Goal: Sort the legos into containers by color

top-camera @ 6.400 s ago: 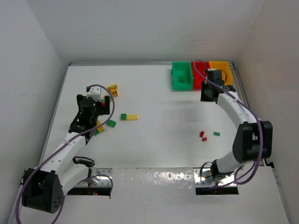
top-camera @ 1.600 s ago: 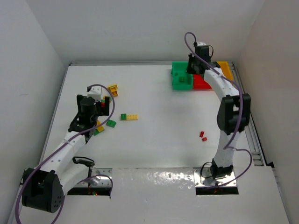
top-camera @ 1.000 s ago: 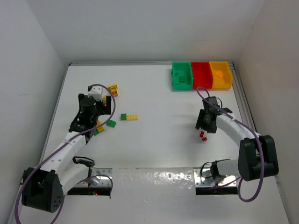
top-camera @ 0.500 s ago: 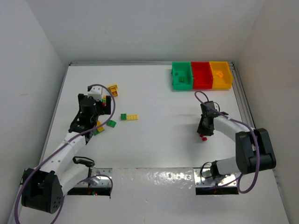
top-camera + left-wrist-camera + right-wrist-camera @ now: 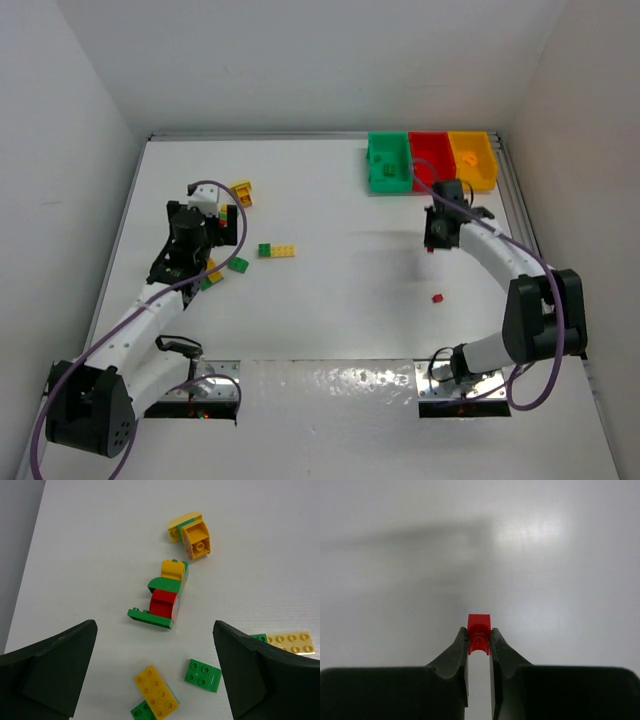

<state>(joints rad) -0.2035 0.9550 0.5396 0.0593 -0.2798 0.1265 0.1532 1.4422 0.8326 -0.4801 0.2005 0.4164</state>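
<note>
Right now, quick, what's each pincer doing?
Left pincer: open, holding nothing.
Right pincer: closed on a red lego.

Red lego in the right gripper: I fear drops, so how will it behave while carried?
The red lego looks rigid and probably won't deform. It is tiny, likely light. Only the right gripper's tips pinch its near end, so smooth plastic might pivot or slip.
</note>
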